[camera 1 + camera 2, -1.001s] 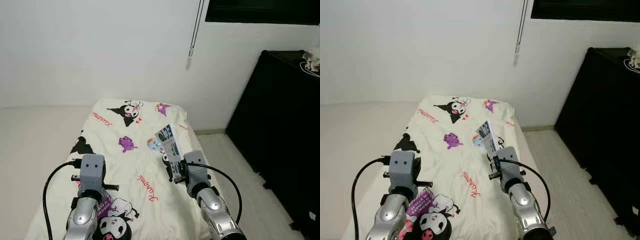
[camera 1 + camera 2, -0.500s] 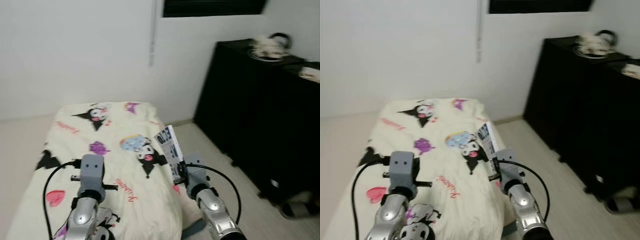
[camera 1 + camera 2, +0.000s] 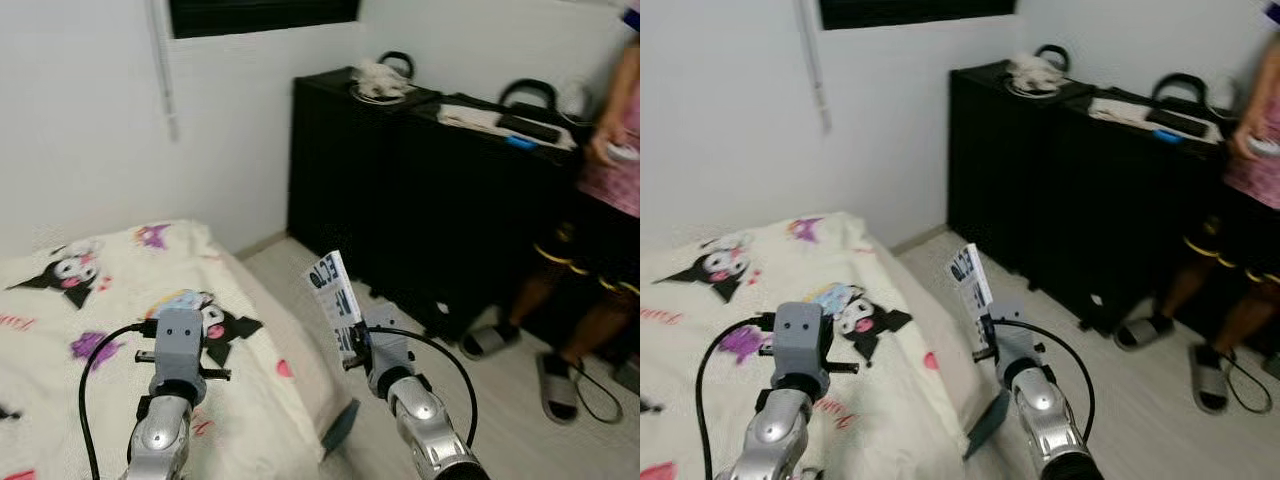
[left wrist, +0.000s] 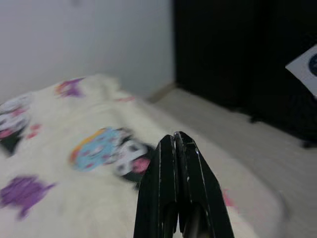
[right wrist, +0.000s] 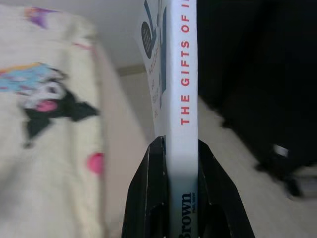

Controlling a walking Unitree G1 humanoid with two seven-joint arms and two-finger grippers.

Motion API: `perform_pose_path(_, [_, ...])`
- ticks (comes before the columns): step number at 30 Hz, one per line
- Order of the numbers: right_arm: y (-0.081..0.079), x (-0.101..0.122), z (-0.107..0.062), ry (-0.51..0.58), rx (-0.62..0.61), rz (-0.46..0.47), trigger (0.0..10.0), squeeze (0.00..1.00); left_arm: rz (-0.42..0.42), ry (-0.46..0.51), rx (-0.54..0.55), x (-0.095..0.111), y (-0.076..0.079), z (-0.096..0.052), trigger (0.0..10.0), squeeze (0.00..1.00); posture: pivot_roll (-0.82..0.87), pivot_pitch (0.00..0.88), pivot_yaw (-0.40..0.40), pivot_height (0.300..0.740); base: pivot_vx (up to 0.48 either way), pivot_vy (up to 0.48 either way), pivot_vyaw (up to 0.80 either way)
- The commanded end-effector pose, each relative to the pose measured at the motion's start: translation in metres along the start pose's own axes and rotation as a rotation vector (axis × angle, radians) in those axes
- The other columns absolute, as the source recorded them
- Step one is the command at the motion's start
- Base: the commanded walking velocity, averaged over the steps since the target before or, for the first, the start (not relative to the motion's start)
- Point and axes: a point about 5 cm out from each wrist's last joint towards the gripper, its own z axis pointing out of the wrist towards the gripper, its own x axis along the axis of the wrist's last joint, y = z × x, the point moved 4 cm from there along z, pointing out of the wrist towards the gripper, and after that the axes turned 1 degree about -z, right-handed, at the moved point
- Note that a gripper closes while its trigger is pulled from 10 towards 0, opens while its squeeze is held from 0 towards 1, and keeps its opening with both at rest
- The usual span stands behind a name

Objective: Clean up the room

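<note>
the right gripper (image 3: 352, 352) is carrying a book (image 3: 334, 301), jaws clamped on its lower end, book standing upright above the fingers, off the bed (image 3: 90, 300). pickup looks done, putting it away somewhere is still left. the left gripper (image 4: 177, 148) is hanging idle over the bedding, jaws pressed together. versus a second ago the view is swinging right: the black cabinets (image 3: 420, 190) and a person (image 3: 600, 200) are coming into view
</note>
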Motion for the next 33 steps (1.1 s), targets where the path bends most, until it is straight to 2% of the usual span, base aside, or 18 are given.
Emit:
perform_pose_path(1, [-0.004,0.010,0.003,0.044,0.004,0.012,10.0,0.00,0.021,-0.019,0.012,-0.007,-0.007,-0.003,10.0,0.00,0.07,0.008,-0.064,0.740,0.000,0.000,-0.80])
perform_pose_path(7, [-0.003,0.008,0.004,0.036,-0.002,0.024,10.0,0.00,0.026,-0.030,0.009,-0.011,-0.009,-0.005,10.0,0.00,0.07,0.004,-0.064,0.740,0.000,0.000,-0.80])
perform_pose_path(14, [0.007,-0.002,0.004,-0.015,-0.067,0.036,10.0,0.00,0.045,-0.055,0.006,-0.018,-0.007,-0.006,10.0,0.00,0.07,0.003,-0.061,0.740,0.000,0.000,-0.80])
perform_pose_path(19, [0.008,-0.006,0.004,-0.035,-0.073,0.025,10.0,0.00,0.060,-0.071,-0.003,-0.023,-0.005,-0.006,10.0,0.00,0.07,0.000,-0.060,0.740,0.000,0.000,-0.80])
perform_pose_path(33, [0.011,-0.018,0.001,-0.079,-0.091,0.022,10.0,0.00,0.065,-0.065,-0.019,-0.022,-0.001,-0.006,10.0,0.00,0.07,0.000,-0.059,0.740,0.000,0.000,-0.80])
